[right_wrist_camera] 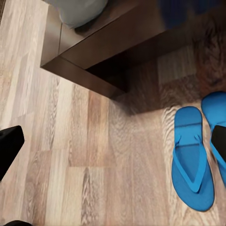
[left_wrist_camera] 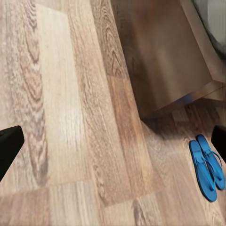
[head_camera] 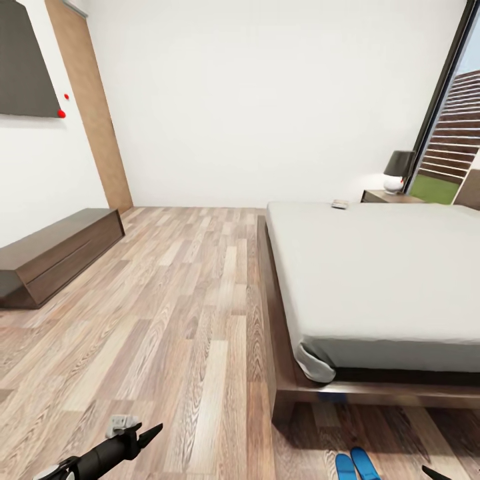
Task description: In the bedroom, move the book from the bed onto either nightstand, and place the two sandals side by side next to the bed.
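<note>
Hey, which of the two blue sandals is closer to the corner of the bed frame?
The sandal shown whole in the right wrist view; its partner lies farther from the bed's corner.

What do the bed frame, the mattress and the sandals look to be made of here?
Bed frame: dark-brown wood, smooth with a slight sheen, faint grain showing. Mattress: pale-grey fabric, matte, with a soft rounded corner. Sandals: bright blue, probably rubber or foam, given thin flat soles and uniform colour.
</note>
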### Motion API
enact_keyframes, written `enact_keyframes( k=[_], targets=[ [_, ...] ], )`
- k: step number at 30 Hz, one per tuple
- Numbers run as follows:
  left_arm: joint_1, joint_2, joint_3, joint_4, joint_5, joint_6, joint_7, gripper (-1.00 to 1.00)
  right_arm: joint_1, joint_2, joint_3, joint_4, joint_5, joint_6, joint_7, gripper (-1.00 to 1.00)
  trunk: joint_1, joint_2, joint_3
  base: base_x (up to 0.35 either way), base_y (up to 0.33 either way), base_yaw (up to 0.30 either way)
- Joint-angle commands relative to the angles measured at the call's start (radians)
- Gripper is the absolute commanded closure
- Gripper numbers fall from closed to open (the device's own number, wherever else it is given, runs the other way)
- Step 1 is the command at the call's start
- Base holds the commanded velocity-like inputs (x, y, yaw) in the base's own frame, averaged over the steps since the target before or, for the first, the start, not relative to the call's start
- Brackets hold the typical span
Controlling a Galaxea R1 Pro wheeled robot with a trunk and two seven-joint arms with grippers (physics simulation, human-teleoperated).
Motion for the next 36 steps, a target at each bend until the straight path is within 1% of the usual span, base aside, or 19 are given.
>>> enact_keyframes(
  k=[1,18,19,20,21,27,36],
  targets=[
    [-0.001,0.000,0.001,0.001,0.003,0.002,-0.004,-1.00,0.000,0.002,-0.007,0.001,0.007,-0.001,0.003,-1.00,-0.004,0.007,0.002,0.000,0.000,0.000],
    [-0.001,0.000,0.000,0.001,0.003,0.002,-0.004,-1.00,-0.001,0.007,-0.006,0.001,0.007,-0.003,0.002,-1.00,-0.069,0.126,0.056,0.000,0.000,0.000],
    [-0.001,0.000,0.000,0.001,0.003,0.002,-0.004,-1.00,-0.001,0.011,-0.006,0.001,0.007,-0.006,0.002,-1.00,-0.073,0.133,0.059,0.000,0.000,0.000],
    [-0.001,0.000,0.000,0.001,0.003,0.002,-0.004,-1.00,-0.001,0.021,-0.006,0.001,0.007,-0.010,0.002,-1.00,-0.077,0.140,0.062,0.000,0.000,0.000],
    [-0.001,0.000,0.000,0.002,0.003,0.002,-0.004,-1.00,-0.001,0.048,-0.006,0.000,0.007,-0.018,0.001,-1.00,-0.081,0.147,0.065,0.000,0.000,0.000],
    [-0.001,0.000,-0.001,0.002,0.003,0.002,-0.004,-1.00,-0.001,0.049,-0.006,-0.001,0.008,-0.018,0.001,-1.00,-0.104,0.189,0.084,0.000,0.000,0.000],
    [-0.001,-0.011,0.000,0.002,0.003,0.002,-0.004,-1.00,-0.001,0.049,-0.006,-0.001,0.008,-0.018,0.001,-1.00,-0.138,0.252,0.112,0.000,0.000,0.000]
  ],
)
